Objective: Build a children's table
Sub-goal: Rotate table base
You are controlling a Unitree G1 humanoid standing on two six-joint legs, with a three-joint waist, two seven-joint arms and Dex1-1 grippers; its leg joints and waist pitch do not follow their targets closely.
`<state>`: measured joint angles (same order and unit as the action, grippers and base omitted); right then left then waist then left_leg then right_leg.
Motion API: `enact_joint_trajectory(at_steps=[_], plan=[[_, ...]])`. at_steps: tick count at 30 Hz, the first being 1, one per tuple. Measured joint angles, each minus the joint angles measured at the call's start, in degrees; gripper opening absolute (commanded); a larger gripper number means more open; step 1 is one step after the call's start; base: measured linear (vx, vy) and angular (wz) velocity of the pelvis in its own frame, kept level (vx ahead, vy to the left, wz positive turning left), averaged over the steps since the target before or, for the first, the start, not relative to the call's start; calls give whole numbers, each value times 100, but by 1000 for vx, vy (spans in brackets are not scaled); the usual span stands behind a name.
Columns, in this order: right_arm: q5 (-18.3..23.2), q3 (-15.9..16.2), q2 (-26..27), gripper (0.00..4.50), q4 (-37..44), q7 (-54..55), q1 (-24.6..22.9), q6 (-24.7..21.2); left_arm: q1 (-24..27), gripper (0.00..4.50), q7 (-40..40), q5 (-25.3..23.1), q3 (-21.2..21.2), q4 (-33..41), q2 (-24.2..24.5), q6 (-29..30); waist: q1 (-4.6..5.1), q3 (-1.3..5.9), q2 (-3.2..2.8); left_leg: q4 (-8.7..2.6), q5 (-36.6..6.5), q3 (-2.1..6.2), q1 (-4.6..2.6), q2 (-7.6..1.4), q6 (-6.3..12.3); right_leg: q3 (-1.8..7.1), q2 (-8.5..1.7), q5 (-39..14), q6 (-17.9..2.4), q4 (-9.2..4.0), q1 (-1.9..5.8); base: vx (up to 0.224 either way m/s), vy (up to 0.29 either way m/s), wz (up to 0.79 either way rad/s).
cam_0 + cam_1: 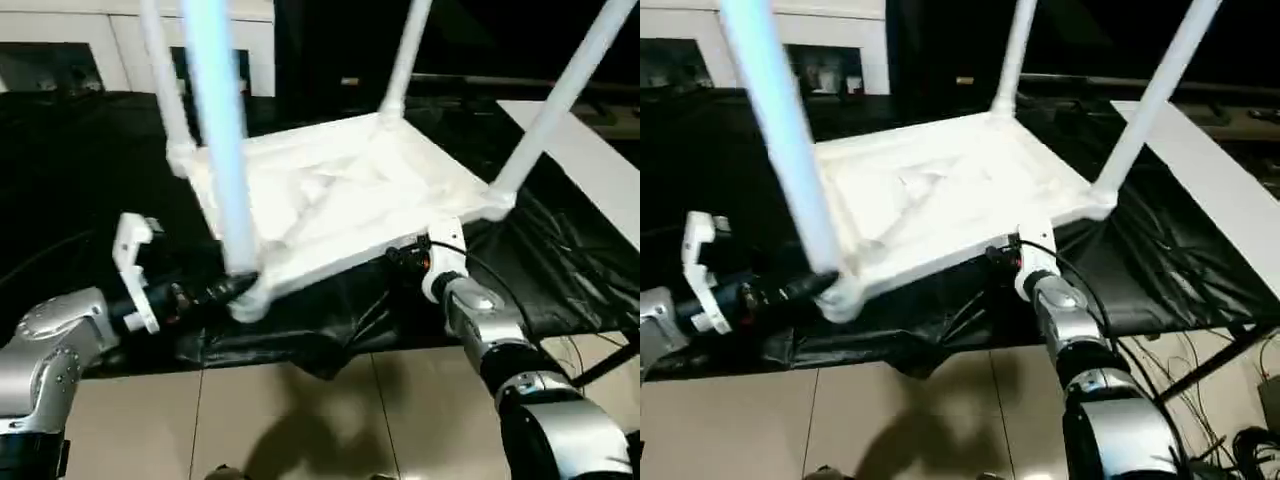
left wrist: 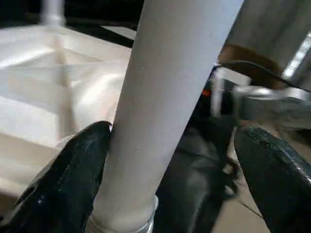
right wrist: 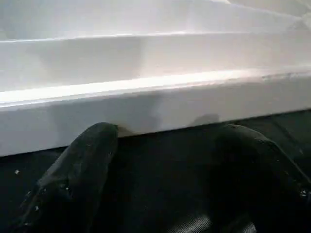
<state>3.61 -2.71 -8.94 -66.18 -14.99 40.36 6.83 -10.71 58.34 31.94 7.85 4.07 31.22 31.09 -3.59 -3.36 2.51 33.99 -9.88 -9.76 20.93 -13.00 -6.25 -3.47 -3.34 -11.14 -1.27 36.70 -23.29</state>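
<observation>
The white plastic rectangular children's table (image 1: pixel 340 200) lies upside down on a black crumpled sheet (image 1: pixel 330 330) covering a work surface, its ribbed underside facing up and four long white tapered tube legs rising from the round corner sockets. The near-left leg (image 1: pixel 222 140) stands closest to the camera, seated in its socket (image 1: pixel 245 298) at the near-left corner.

The left gripper (image 2: pixel 170 174) reaches in from the left at that corner, its black fingers (image 2: pixel 73 179) spread wide around the base of the leg; one finger touches the tube's side while the other stands well apart from it (so nothing is pinched).

The right gripper (image 3: pixel 160 170) sits at the near-right edge of the upturned table, its fingers (image 3: pixel 77 179) spread too, their tips just at the white rim (image 3: pixel 155 104), above the black sheet.

Beyond the sheet's near edge lies a beige tiled floor (image 1: pixel 300 420). A white cabinet (image 1: pixel 60 40) stands far left, and a white flat board (image 1: pixel 590 160) lies on the right.
</observation>
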Motion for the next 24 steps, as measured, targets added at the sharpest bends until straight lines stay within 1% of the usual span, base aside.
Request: enact_joint_trajectory(at_steps=[2, 6, 9, 12, 17, 19, 23, 24], plan=[[-63, 33, 5, 383, -124, -46, 98, 0, -154, 443, 86, 73, -92, 67, -3, 148, 22, 0, 0, 1, 1, 1, -1, 0, -2, 0, 0, 1, -1, 6, -2, 0, 0, 0], [-167, 90, 126, 383, -258, -109, 256, 0, -467, 443, 255, 121, -387, 178, -114, 189, 135, -1, -1, 1, 3, 2, -1, 0, -5, 3, 2, 1, -2, 12, -3, 0, 0, 0], [-210, 117, 294, 383, -386, -260, 406, 0, -726, 443, 269, 117, -654, 162, -199, 233, 202, -1, -2, 1, 3, 5, 8, 0, -7, 9, 9, 1, -3, 19, -10, 0, 0, 0], [-314, 281, 520, 383, -428, -404, 481, 22, -915, 443, 276, 44, -801, 51, -261, 202, 233, -2, -3, 1, 3, 11, -2, 0, -8, 8, 12, -2, -6, 24, -15, 0, 0, 0], [-421, 447, 904, 383, -450, -722, 578, 84, -1065, 443, 127, -332, -835, -359, -331, -82, 225, -2, -3, 1, 3, 11, -3, -1, -8, 8, 11, -1, -8, 25, -18, 0, 0, 0], [-451, 498, 988, 383, -458, -872, 611, 123, -1152, 443, 8, -549, -909, -573, -353, -262, 169, -2, -2, 1, 3, 11, -18, 0, -8, 7, 9, -1, -9, 24, -18, 0, 0, 0], [-542, 565, 1032, 383, -483, -994, 657, 217, -1289, 443, -199, -814, -1035, -849, -452, -531, 109, 0, 1, 1, 3, 10, -17, 3, -8, 8, 2, -1, -10, 24, -16, 0, 0, 0], [-577, 565, 996, 383, -495, -1017, 657, 236, -1423, 443, -278, -909, -1099, -1035, -552, -621, 65, 0, 1, 2, 3, 10, -14, 5, -8, 8, 1, 0, -10, 23, -16, 0, 0, 0]])
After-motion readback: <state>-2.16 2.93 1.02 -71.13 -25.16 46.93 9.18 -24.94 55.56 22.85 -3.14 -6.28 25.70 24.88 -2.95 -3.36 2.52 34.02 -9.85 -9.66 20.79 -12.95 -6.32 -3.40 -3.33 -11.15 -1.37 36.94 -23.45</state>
